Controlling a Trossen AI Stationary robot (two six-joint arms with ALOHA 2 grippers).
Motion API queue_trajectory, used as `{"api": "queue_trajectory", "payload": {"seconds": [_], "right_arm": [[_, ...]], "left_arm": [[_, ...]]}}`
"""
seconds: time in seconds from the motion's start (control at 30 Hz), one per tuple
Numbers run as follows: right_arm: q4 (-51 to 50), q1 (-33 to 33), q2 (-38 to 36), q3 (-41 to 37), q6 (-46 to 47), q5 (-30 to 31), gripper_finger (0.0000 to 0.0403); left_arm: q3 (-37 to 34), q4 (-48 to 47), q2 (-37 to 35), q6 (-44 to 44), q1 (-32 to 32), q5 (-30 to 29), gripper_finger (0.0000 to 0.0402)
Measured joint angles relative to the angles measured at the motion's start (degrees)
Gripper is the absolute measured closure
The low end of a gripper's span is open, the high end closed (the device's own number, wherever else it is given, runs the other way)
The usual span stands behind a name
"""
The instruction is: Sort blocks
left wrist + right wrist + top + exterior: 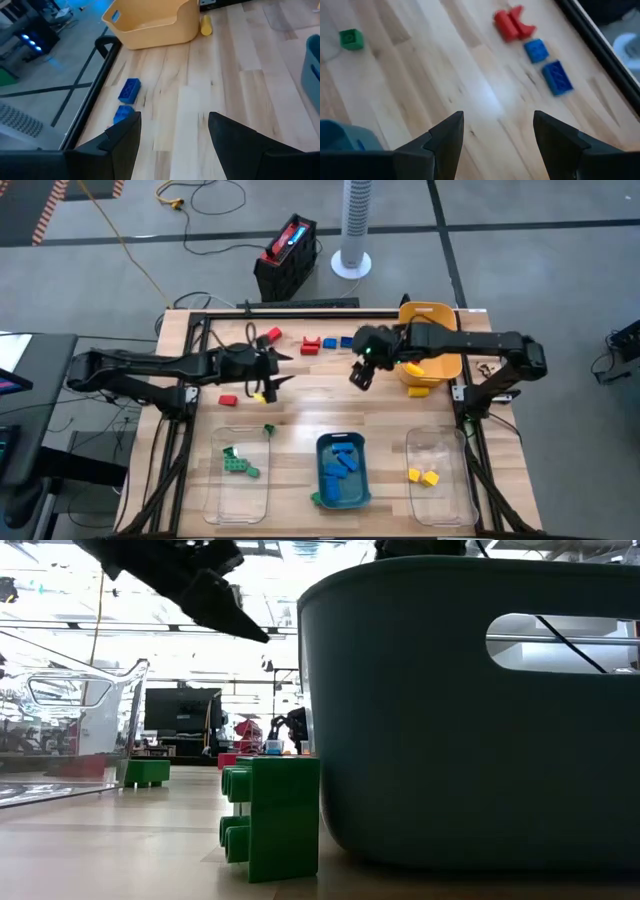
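While both arms hang above the wooden table, the blocks lie scattered and partly sorted. They are small, chunky plastic bricks with studs on top, in red, blue, green and yellow. At the far edge sit two red blocks side by side, touching, with two blue blocks just beside them; another red block lies alone on the left part of the table. Green blocks rest in the clear bin near the front left, blue ones fill the teal bin at front centre, and two yellow blocks lie in the clear bin on the right. A lone green block sits on bare wood. A yellow block lies beside the yellow bin.

The left gripper hovers with its fingers spread wide, nothing between them. The right gripper, over the middle of the table, is likewise wide and empty.
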Motion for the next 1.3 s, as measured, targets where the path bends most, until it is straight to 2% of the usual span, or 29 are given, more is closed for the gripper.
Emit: {"api": "queue_trajectory", "payload": {"seconds": [0.13, 0.37, 0.57, 0.77, 1.0, 1.2, 1.3], "right_arm": [[0.48, 3.03, 1.64, -0.02, -1.51, 0.70, 0.0153], [-0.67, 3.59, 4.71, 0.00, -7.22, 0.49, 0.0153], [-9.14, 5.15, 8.08, 0.00, -9.27, -2.51, 0.0153], [-18.75, 5.34, 10.34, 0.00, -8.38, -4.26, 0.0153], [-32.89, 9.90, 15.53, 0.01, -13.10, -6.79, 0.0158], [-32.82, 9.65, 17.20, 0.00, -14.62, -8.38, 0.0177], [-30.10, 8.50, 16.98, 0.68, -14.67, -6.13, 0.0185]], "left_arm": [[-3.12, 0.27, -5.38, -0.11, 1.32, -0.10, 0.0175], [-5.48, -4.27, -12.57, -1.00, 2.41, -0.14, 0.0175], [-5.65, -10.72, -16.64, -0.71, 2.41, -0.18, 0.0175], [-5.65, -11.01, -18.13, -1.48, 2.41, -0.21, 0.0175], [-5.65, -11.45, -18.18, -1.98, 2.41, -0.36, 0.0175], [-5.65, -13.15, -18.16, -2.99, 2.41, -0.39, 0.0175], [-5.65, -12.94, -18.16, -2.91, 2.41, -0.39, 0.0175]]}}
